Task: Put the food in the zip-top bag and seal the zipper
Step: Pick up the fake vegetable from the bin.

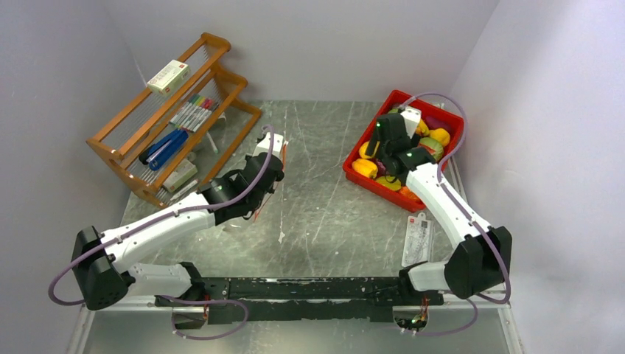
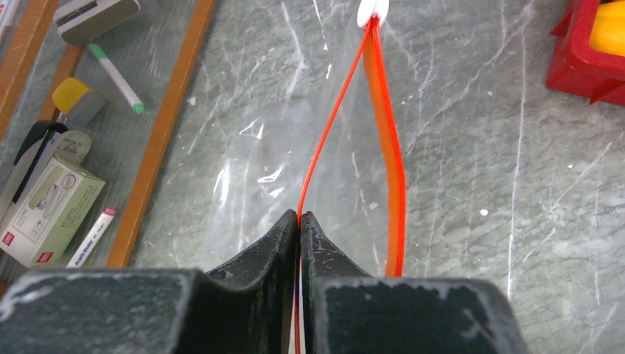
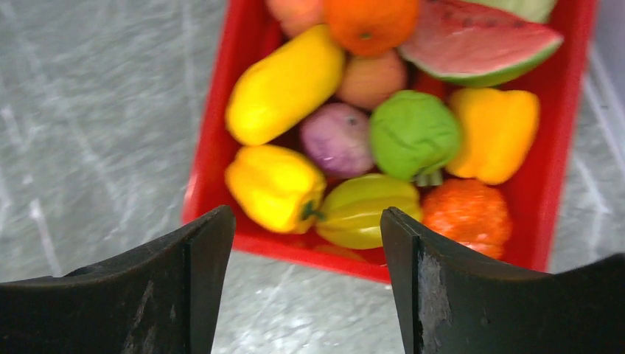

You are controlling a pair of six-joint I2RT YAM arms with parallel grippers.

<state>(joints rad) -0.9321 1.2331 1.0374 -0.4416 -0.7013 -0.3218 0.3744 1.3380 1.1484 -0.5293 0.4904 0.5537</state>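
My left gripper (image 2: 299, 215) is shut on one lip of the zipper (image 2: 387, 147) of the clear zip-top bag (image 2: 258, 155). The bag's mouth gapes, with the other orange-red lip bowed to the right. A white slider (image 2: 372, 9) sits at the far end. In the top view the left gripper (image 1: 274, 158) is at table centre-left. My right gripper (image 3: 306, 214) is open and empty, hovering at the near edge of the red tray (image 3: 210, 155) of food: yellow pepper (image 3: 274, 186), yellow-green fruit (image 3: 365, 210), green vegetable (image 3: 413, 134), purple onion (image 3: 337, 139), watermelon slice (image 3: 479, 40).
A wooden rack (image 1: 169, 110) with markers and boxes stands at the back left; its rail (image 2: 166, 125) and a small box (image 2: 48, 210) lie left of the bag. The red tray (image 1: 398, 96) is at the back right. A white card (image 1: 418, 240) lies near the right arm.
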